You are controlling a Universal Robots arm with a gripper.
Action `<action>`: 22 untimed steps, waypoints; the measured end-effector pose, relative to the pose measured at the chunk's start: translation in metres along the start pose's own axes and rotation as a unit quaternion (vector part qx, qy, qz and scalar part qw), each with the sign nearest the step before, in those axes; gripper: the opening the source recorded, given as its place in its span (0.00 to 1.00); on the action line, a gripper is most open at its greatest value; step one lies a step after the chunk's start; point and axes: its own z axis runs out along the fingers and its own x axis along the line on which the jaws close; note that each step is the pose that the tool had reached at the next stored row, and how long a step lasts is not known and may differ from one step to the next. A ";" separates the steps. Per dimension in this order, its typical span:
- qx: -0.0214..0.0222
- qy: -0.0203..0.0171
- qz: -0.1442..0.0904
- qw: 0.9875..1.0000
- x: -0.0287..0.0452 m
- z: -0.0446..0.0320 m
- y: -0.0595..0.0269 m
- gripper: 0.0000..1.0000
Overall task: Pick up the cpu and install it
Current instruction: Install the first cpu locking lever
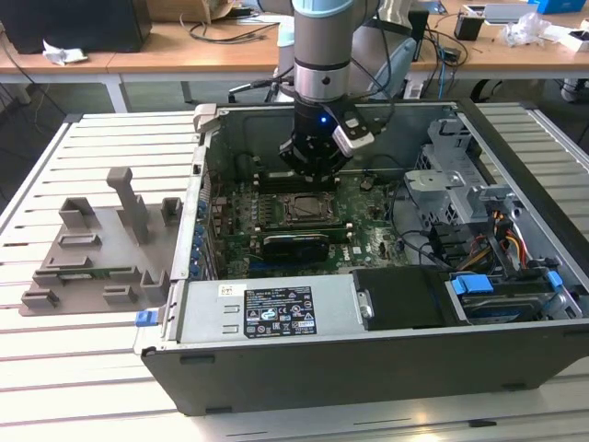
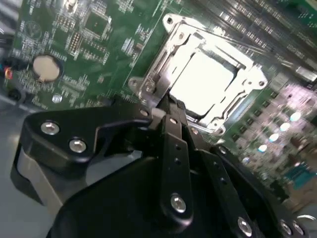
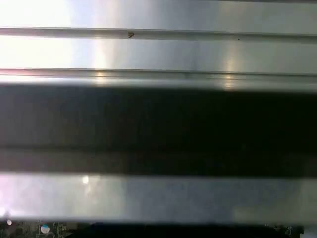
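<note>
The cpu [image 2: 200,82] lies flat in the motherboard socket, its shiny silver top framed by the metal bracket [image 2: 163,64]. In the exterior view the socket [image 1: 302,210] sits mid-board inside the open computer case. My gripper [image 1: 313,173] hangs just above the board at the socket's far side. In the second wrist view my gripper [image 2: 166,106] has its black fingers drawn together, the tip right at the bracket's edge beside the cpu. Nothing is held between them.
A grey fixture tray [image 1: 101,249] with upright blocks lies on the slatted table at the exterior view's left. The case wall [image 1: 204,184], drive cage [image 1: 451,175] and power supply [image 1: 276,313] surround the board. A coin cell [image 2: 45,67] sits near the socket.
</note>
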 end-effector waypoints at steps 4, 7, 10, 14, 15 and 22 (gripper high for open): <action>0.000 0.000 0.000 1.000 0.0004 0.0010 -0.0215 0.11; 0.000 0.000 0.000 1.000 0.0004 -0.0017 -0.0247 0.11; 0.000 0.000 0.000 1.000 0.0002 -0.0119 -0.0252 0.11; 0.000 0.000 0.000 1.000 0.0001 -0.0234 -0.0257 0.11; 0.000 0.000 0.000 1.000 0.0000 -0.0251 -0.0258 0.11; 0.000 0.000 0.000 1.000 -0.0002 -0.0450 -0.0267 0.11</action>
